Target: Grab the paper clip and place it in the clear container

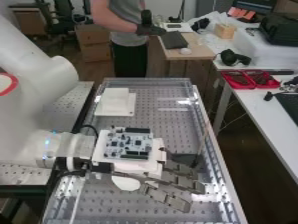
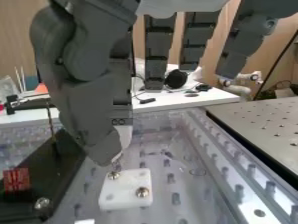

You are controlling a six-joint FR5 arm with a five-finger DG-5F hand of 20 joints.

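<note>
A large clear container (image 1: pixel 223 182) is standing on the bench, its long side walls running from near to far over a perforated metal surface. Toward its far left end, a stepped white block (image 1: pixel 116 103) is sitting inside. Beyond the container to the right, two red trays (image 1: pixel 250 80) are resting on a long white desk (image 1: pixel 265 111), and farther off a smaller table (image 1: pixel 194 46) is carrying a dark flat item (image 1: pixel 174 40).

The white arm (image 1: pixel 41 102) is coming in from the left over the container's left edge, with a circuit board (image 1: pixel 128 144) mounted at its end. The hand (image 1: pixel 188 183) is hanging over the near part of the container, pointing toward the right wall. In the wrist view, a white plate (image 2: pixel 120 199) with two screws is lying just below the hand, close enough to be in the way there. A dark plate (image 2: pixel 48 175) bearing a red patch (image 2: pixel 16 180) is lying beside it.

The hand is nearly closed; whether it is grasping something, I cannot tell. A small bit of shiny metal (image 2: pixel 118 164) is showing right at the hand's lower tip, above one of the screws. I cannot tell whether that is the paper clip, so its place relative to the hand is remaining uncertain.
</note>
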